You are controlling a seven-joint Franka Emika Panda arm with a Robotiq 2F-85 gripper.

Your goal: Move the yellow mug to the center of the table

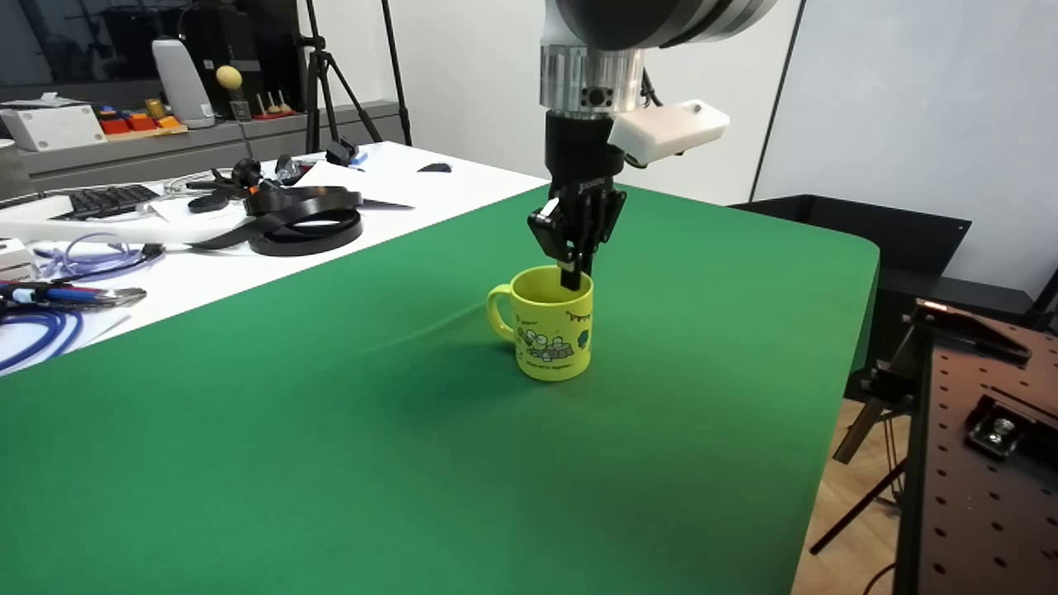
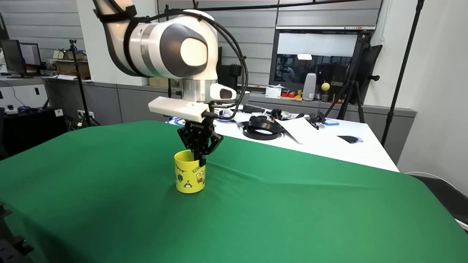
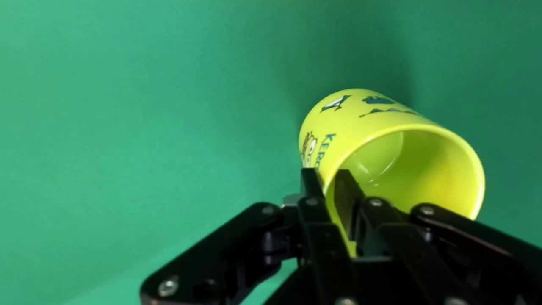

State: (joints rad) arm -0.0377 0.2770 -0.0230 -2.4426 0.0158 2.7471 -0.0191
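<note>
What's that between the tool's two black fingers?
Part of the yellow mug: its wall, at the rim. The wrist view shows one finger inside, the other finger outside.

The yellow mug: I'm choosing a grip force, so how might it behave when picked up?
Glossy and evenly round, the yellow mug is probably stiff and may be slippery. The gripper straddles only one side of it, so it could tilt.

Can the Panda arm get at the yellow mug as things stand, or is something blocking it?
Yes, it appears so: nothing shows in the way, and the end effector straddles the wall of the yellow mug, one finger inside, one outside. Whether it grips the wall is unclear.
</note>
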